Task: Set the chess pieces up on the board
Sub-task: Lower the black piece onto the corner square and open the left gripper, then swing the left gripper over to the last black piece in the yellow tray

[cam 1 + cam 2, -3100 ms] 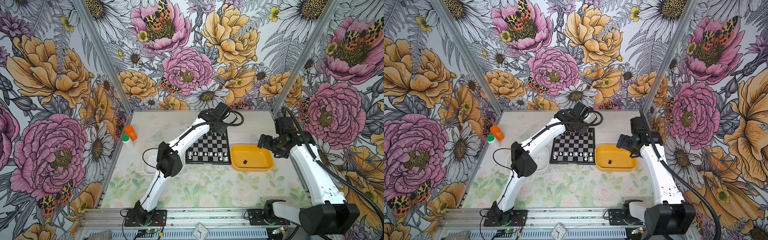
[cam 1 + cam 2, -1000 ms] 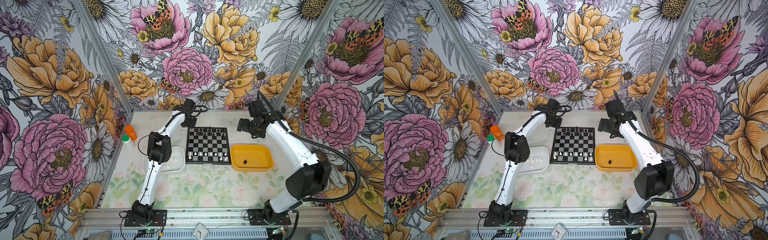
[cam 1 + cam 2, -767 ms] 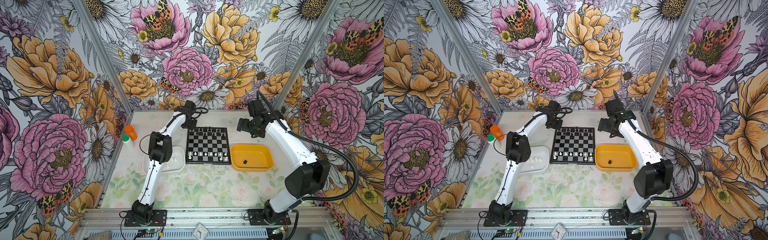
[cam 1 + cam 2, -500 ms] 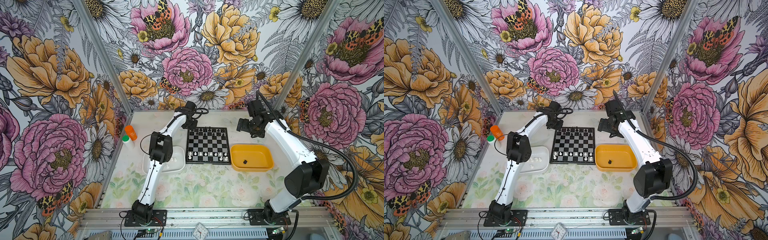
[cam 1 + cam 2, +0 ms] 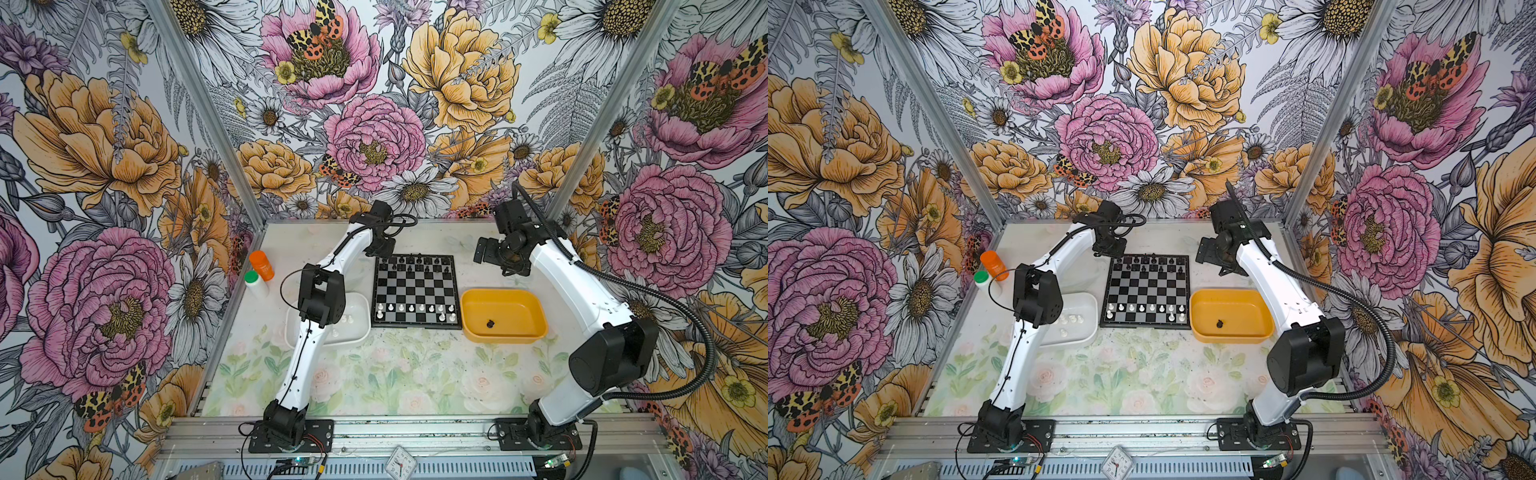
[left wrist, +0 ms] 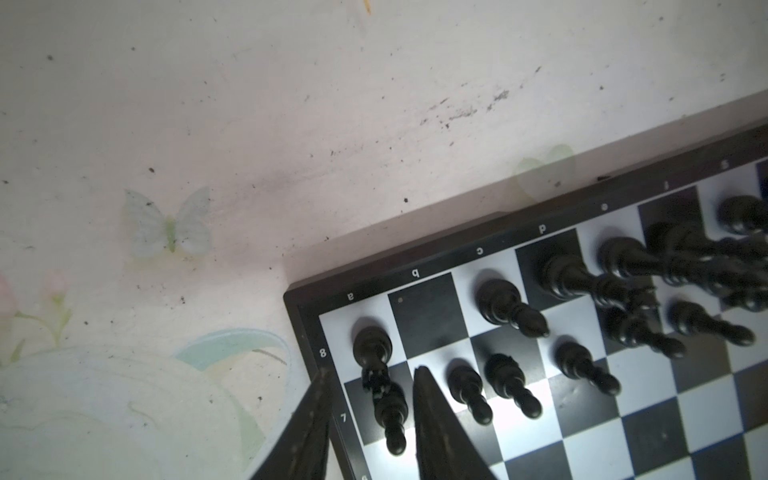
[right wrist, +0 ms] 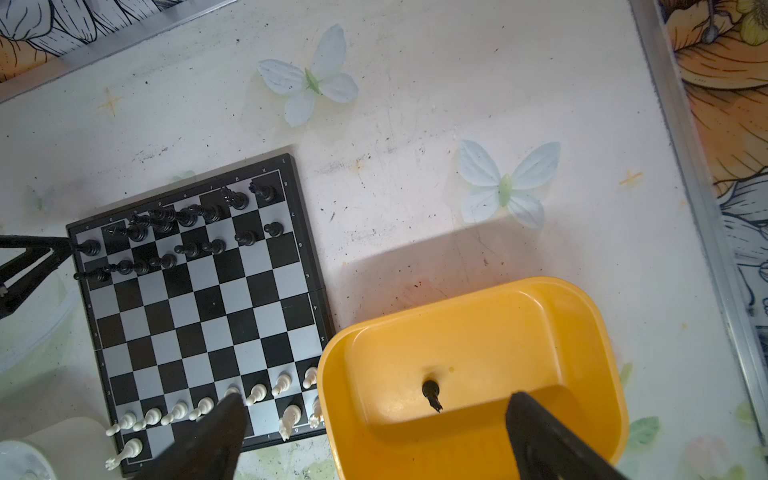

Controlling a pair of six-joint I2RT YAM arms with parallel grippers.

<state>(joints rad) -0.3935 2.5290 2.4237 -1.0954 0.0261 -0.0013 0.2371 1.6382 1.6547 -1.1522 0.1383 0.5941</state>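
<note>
Finds left claw (image 6: 372,372) slightly spread, straddling a black rook (image 6: 390,409) at a corner of the board (image 6: 428,316). Finds right claw (image 7: 376,395) spread wide near the yellow tray (image 7: 582,316).

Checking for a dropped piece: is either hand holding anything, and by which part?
Nothing is held. The left hand stands open astride a black rook, not gripping it; the right hand is open and empty.

Left arm (image 5: 305,357) and right arm (image 5: 569,282): white shells, black joints, black cables (image 5: 708,349), small dots that are likely screws.
</note>
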